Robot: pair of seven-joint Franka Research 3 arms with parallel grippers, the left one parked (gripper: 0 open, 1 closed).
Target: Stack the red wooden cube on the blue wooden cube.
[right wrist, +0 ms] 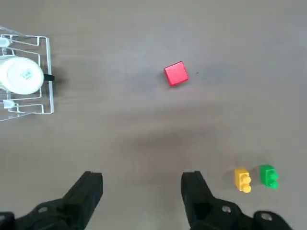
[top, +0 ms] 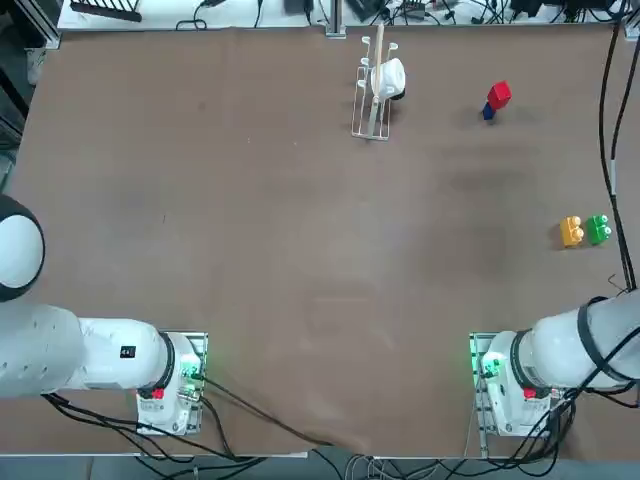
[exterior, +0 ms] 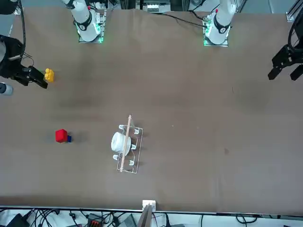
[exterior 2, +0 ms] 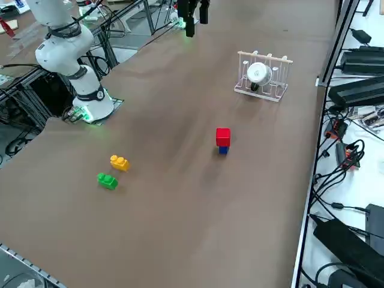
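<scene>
The red wooden cube [exterior 2: 222, 137] rests on top of the blue wooden cube [exterior 2: 222, 149] on the brown table, on the far right side from the robot. From overhead the red cube [top: 499, 95] covers most of the blue cube [top: 488, 112]. The front view has the red cube [exterior: 61, 135] with a sliver of blue [exterior: 69, 138] beside it. In the wrist view only the red cube [right wrist: 176, 74] shows; the blue one is hidden beneath. My right gripper [right wrist: 141, 184] hangs high, open and empty, well back from the stack, and appears at the front view's left edge [exterior: 39, 79].
A wire rack [top: 372, 100] holding a white cup [top: 388, 78] stands left of the stack. A yellow studded block [top: 571, 231] and a green one [top: 599, 229] lie side by side near the table's right edge. Cables run along the far edge.
</scene>
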